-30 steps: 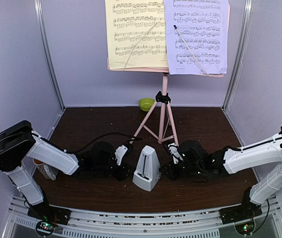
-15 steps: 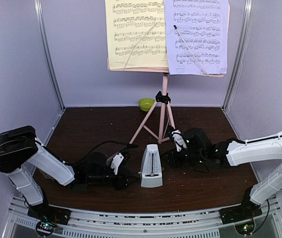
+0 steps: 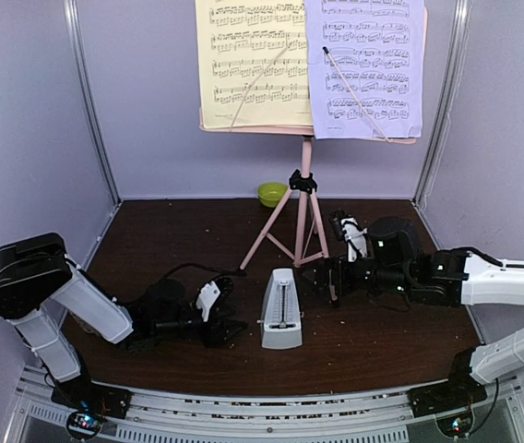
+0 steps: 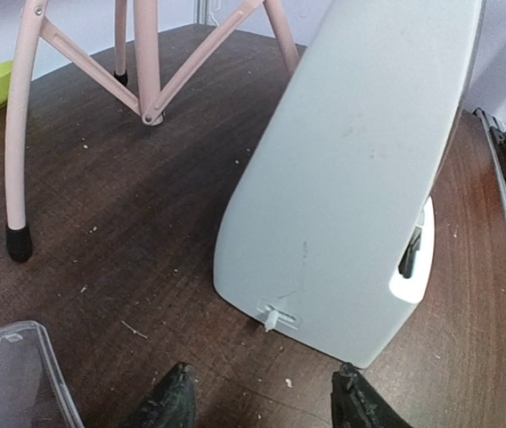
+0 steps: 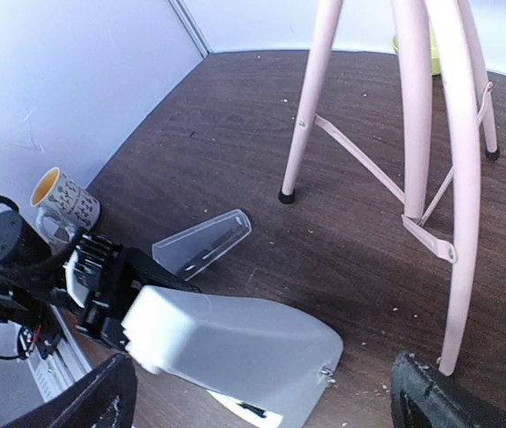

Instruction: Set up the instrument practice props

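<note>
Fingers parted on both sides, the left gripper [image 3: 226, 316] and right gripper [image 3: 337, 262] have let go of the metronome [image 3: 281, 309], which a second ago sat skewed and hemmed in between them. Seen from above, it now stands upright and square on the table [image 3: 170, 240], just in front of the feet of the pink music stand [image 3: 304, 180], and neither arm touches it. The right arm has swung back and up toward the stand's right leg, and the left has barely moved. The yellow sheet [image 3: 253, 60] and lavender sheet [image 3: 368, 65] rest side by side on the stand's desk. A lime-green bowl [image 3: 272, 193] sits behind the tripod.

From the left wrist, two dark fingertips [image 4: 168, 406] stand apart with bare wood between them. The metronome's grey flank is just ahead and clear of them, and its clear cover [image 4: 26, 374] lies flat beside the left finger.

From the right wrist, the fingers [image 5: 88, 401] are spread to the frame's edges and hold nothing. The metronome is close in front, the cover lies beyond it, and a white mug [image 5: 57, 201] stands by the wall.

The placing of the metronome looks done, but the metronome itself may still need attention.
</note>
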You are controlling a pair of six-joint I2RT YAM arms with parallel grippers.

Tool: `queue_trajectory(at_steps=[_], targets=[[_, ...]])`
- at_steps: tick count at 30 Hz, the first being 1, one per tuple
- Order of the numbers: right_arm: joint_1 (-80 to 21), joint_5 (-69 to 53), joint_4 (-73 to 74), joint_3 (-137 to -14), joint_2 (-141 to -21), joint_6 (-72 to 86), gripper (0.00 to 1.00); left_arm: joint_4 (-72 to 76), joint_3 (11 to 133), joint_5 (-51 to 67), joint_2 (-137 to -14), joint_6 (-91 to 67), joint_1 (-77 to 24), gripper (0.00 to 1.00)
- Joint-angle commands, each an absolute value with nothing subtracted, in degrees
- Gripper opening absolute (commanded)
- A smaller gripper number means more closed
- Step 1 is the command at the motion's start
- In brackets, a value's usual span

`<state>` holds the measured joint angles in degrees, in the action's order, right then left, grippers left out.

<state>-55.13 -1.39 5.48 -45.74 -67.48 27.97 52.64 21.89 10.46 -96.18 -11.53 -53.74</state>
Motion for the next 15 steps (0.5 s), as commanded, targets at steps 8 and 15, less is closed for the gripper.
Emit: queue_trajectory(at_steps=[8,15], targets=[[-72.88,31.86,22.55,-62.27,-79.49,48.37,1.0,62.63,17.65,0.96,-93.5,-11.52,-53.79,0.55],[-74.51,42.35,32.14,-70.6,-90.19,55.18,1.0,63.34,16.61,-0.07,-91.08,-10.24,-53.79,0.58]])
